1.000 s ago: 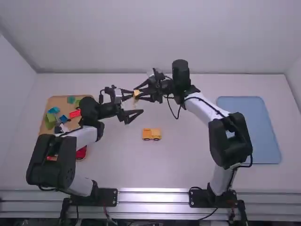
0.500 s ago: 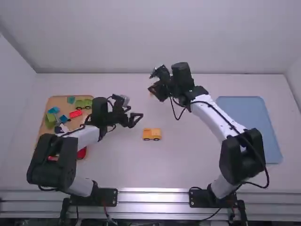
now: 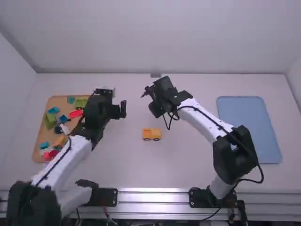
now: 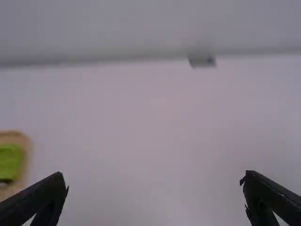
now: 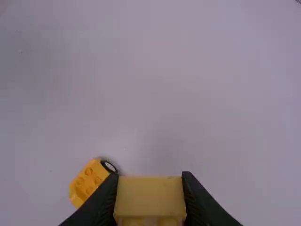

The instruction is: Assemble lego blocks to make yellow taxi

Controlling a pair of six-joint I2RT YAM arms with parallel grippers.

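Observation:
Behind the yellow car piece (image 3: 151,134) on the table, my right gripper (image 3: 152,100) hangs above the surface. A yellow block (image 5: 149,200) is clamped in my right gripper (image 5: 149,188) in its wrist view. Lower left there, the yellow car piece (image 5: 88,181) lies apart from that block, studs and one black wheel showing. My left gripper (image 3: 118,102) is over the table just right of the wooden tray. Seen from its own wrist, my left gripper (image 4: 155,188) has widely parted fingers, nothing between them.
The wooden tray (image 3: 36,149) at the left holds several coloured blocks, among them a green wheeled piece (image 3: 81,102) and an orange-yellow block (image 3: 60,140). A blue tray (image 3: 249,129) lies at the right. A small grey object (image 3: 155,75) stands by the back wall.
The two grippers have parted: the left one drew back toward the wooden tray, the yellow block went with the right one. That arm dropped back, then swung somewhat left. The car piece stayed put.

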